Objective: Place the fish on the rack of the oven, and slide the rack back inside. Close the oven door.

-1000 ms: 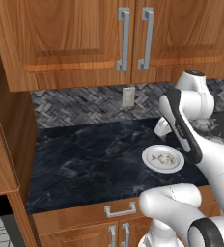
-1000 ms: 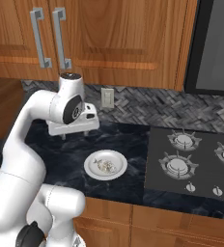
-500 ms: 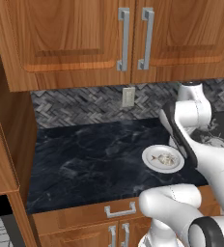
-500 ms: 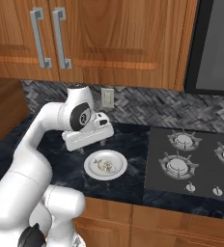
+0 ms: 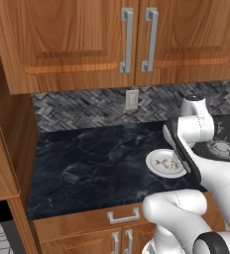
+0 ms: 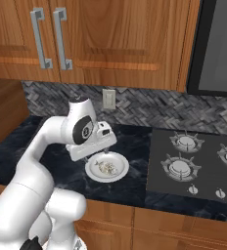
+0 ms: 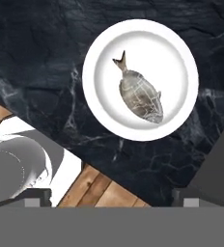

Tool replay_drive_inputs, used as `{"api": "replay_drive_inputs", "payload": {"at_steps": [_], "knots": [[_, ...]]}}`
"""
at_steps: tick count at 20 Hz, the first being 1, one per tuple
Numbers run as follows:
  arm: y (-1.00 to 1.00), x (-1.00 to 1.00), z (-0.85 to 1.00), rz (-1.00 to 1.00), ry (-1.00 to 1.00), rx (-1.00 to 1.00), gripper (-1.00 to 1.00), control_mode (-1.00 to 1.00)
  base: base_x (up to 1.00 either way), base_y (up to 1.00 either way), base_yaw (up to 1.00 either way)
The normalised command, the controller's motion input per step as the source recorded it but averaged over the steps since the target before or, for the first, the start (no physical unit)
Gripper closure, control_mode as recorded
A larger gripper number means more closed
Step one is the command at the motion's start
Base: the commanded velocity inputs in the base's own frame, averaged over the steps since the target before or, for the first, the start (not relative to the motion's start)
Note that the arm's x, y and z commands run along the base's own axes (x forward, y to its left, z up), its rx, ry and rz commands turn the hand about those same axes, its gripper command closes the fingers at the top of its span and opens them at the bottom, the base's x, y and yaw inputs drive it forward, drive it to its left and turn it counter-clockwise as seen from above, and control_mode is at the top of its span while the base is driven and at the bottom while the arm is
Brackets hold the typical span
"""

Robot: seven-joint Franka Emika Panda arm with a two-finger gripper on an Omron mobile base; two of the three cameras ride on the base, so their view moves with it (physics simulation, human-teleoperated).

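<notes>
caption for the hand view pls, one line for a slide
Open gripper above the fish on a white plate, dark marble counter.

The arm swings in from the left of the counter (image 6: 135, 183) and lowers, bringing the gripper (image 6: 95, 157) directly over the plate (image 6: 116, 171) and fish (image 7: 140, 97).
</notes>
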Motion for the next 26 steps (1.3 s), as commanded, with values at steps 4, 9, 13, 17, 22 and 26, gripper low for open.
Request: {"api": "replay_drive_inputs", "payload": {"at_steps": [4,9,13,17,22,26], "knots": [[0.06,0.20,-0.32,0.00,-0.15,0.13,-1.00,-1.00,0.00,0.00,0.00],[0.13,0.44,-0.07,0.00,-0.02,0.10,-1.00,-1.00,0.00,0.00,0.00],[0.21,0.58,-0.03,0.01,0.00,0.00,-1.00,-1.00,0.00,0.00,0.00],[0.18,0.43,-0.18,0.04,0.00,0.00,-1.00,-1.00,0.00,0.00,0.00],[0.00,0.25,-0.27,0.10,0.00,0.00,-1.00,-1.00,0.00,0.00,0.00],[0.00,0.23,-0.28,0.13,0.00,0.00,-1.00,-1.00,0.00,0.00,0.00]]}}
